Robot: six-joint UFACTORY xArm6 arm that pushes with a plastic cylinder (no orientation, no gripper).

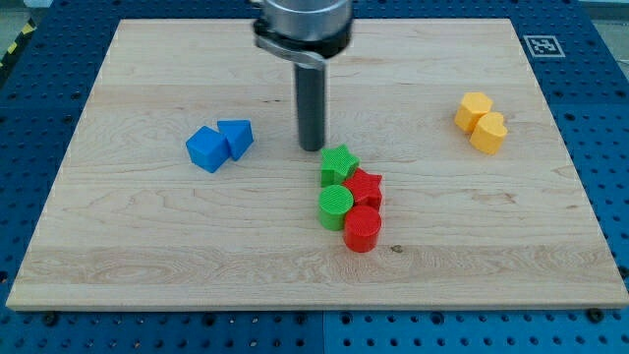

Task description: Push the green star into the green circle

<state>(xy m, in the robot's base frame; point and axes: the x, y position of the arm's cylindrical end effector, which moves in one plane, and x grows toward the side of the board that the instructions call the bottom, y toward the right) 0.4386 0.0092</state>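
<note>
The green star (338, 163) lies near the middle of the wooden board, touching the green circle (335, 206) just below it. My tip (313, 147) stands just to the upper left of the green star, very close to it or touching its edge. A red star (365, 185) sits right of both green blocks, and a red circle (362, 228) lies below it, against the green circle.
A blue cube (206, 148) and a blue triangle-like block (237, 138) touch each other at the view's left. Two yellow blocks, a hexagon (474, 108) and a heart (489, 132), sit at the view's right. The board (147, 256) edges border a blue pegboard.
</note>
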